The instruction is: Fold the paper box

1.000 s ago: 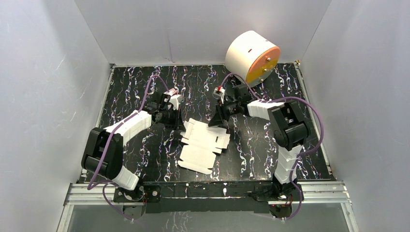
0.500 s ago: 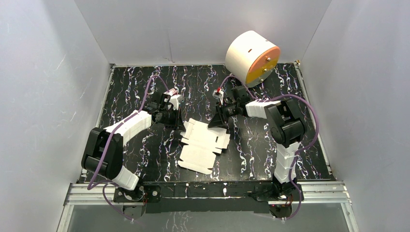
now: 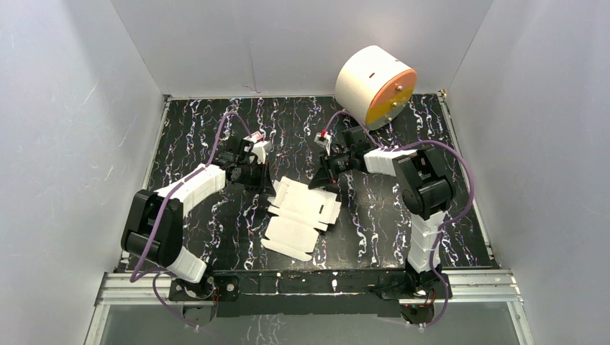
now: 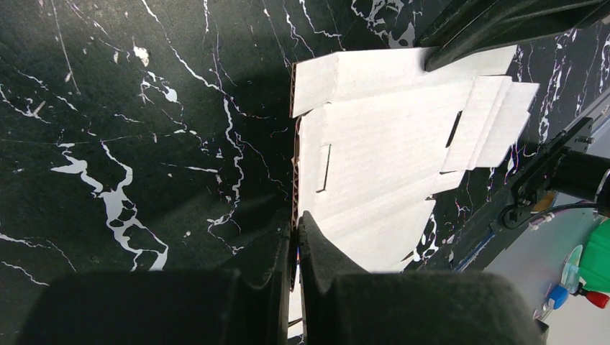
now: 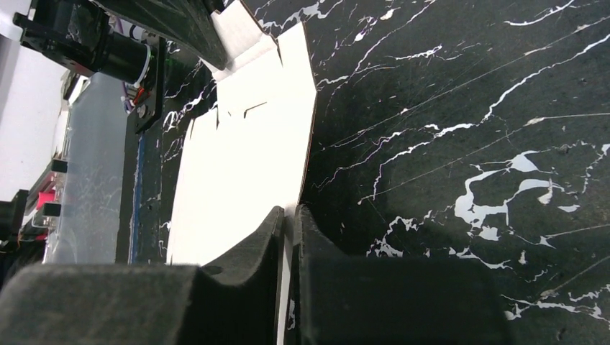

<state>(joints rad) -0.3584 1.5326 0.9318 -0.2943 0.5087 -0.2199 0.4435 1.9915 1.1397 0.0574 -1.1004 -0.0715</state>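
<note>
The paper box (image 3: pixel 298 215) is a flat white die-cut sheet with tabs, lying mid-table. My left gripper (image 3: pixel 267 188) is at its far left corner and my right gripper (image 3: pixel 317 184) at the middle of its far edge. In the left wrist view the left gripper (image 4: pixel 295 219) is shut on the edge of the paper box (image 4: pixel 381 144). In the right wrist view the right gripper (image 5: pixel 289 212) is closed on the thin edge of the paper box (image 5: pixel 244 158), with white card showing between the pads.
A big white cylinder with an orange face (image 3: pixel 375 85) lies at the back right. The black marbled table (image 3: pixel 201 129) is enclosed by grey walls on three sides. A metal rail (image 3: pixel 309 284) runs along the near edge by the arm bases.
My right gripper has closed its jaws onto the sheet's far edge. The sheet has shifted slightly to the left. The left gripper has kept its grip and place.
</note>
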